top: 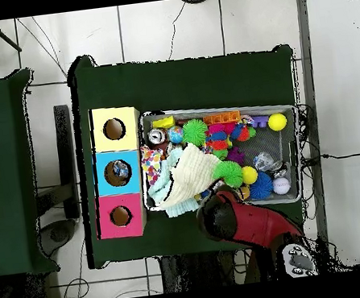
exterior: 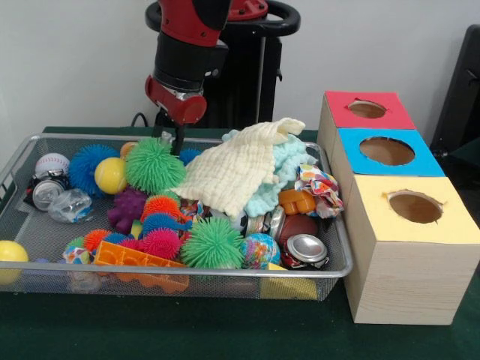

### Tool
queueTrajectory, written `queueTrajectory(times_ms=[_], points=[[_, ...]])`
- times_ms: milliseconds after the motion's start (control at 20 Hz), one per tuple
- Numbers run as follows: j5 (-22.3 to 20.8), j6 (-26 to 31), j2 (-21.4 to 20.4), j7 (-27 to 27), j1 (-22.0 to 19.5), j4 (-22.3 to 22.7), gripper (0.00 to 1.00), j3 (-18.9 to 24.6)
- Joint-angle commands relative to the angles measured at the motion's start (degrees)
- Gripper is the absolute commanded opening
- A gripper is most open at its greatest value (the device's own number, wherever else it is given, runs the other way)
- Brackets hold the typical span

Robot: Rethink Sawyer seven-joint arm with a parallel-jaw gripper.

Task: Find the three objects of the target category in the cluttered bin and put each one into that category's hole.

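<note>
The wire-mesh bin (exterior: 15,161) on the green tabletop (exterior: 225,330) is crammed with spiky rubber balls, crushed cans and a cream muslin cloth (exterior: 229,172) draped over its middle. Which category is wanted I cannot tell. In the overhead view something already lies in the blue box's hole (top: 119,171), so sorting seems begun. The gripper (exterior: 174,135) hangs over the bin's far side, beside a green spiky ball (exterior: 154,166); whether its fingers are parted I cannot tell.

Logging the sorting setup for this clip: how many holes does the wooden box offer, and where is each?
3. The red-topped hole is farthest back, the blue-topped hole in the middle, the yellow-topped hole nearest the camera, all in a row beside the bin. None looks hidden.
</note>
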Motion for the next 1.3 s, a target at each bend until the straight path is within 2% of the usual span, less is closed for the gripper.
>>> queueTrajectory(times_ms=[50,300,900,1150,1300], points=[[3.1,1.2,0.3,7.7,-1.1,0.1,1.00,2.9],[3.2,3.3,-1.1,6.6,-1.5,-0.7,1.00,3.1],[2.0,15.6,-8.9,1.0,-4.6,-1.7,1.00,5.9],[1.1,14.7,-8.5,0.6,-6.5,-2.0,1.00,7.6],[-0.1,11.1,-6.6,0.4,-8.3,-2.8,1.00,9.0]])
